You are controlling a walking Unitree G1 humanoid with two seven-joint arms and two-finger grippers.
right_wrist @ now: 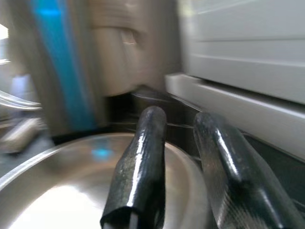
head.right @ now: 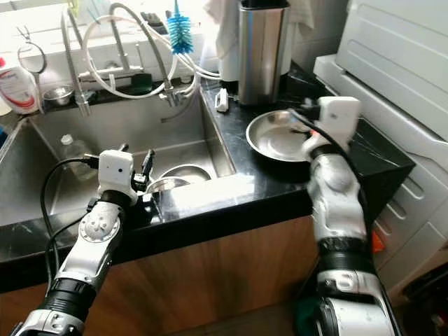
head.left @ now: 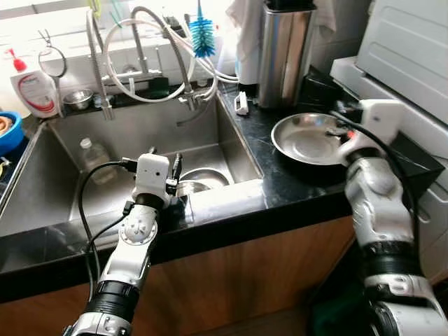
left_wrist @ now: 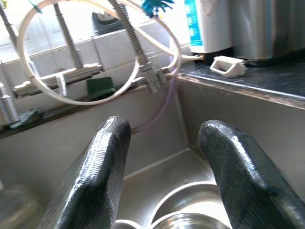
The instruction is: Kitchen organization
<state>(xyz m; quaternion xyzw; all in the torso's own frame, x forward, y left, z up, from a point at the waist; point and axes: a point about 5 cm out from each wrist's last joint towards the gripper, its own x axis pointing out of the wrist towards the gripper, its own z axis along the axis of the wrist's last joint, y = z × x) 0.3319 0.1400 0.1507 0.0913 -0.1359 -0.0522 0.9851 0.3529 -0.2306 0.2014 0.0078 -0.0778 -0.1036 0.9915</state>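
Left eye view: shallow round steel pan [head.left: 308,138] on black stone counter [head.left: 280,183], right of sink. Right gripper [right_wrist: 183,167] extended over pan's right rim, fingers slightly parted, holding nothing. Left gripper [left_wrist: 164,171] reaches over stainless sink basin [head.left: 105,140], fingers spread apart, empty, above round steel bowl [head.left: 199,178]. Blue bottle brush [head.left: 203,35] behind the tap.

Silver jointed arms, white wrist blocks, looping black cables; left pincer [left_wrist: 162,176] glossy black, ribbed.
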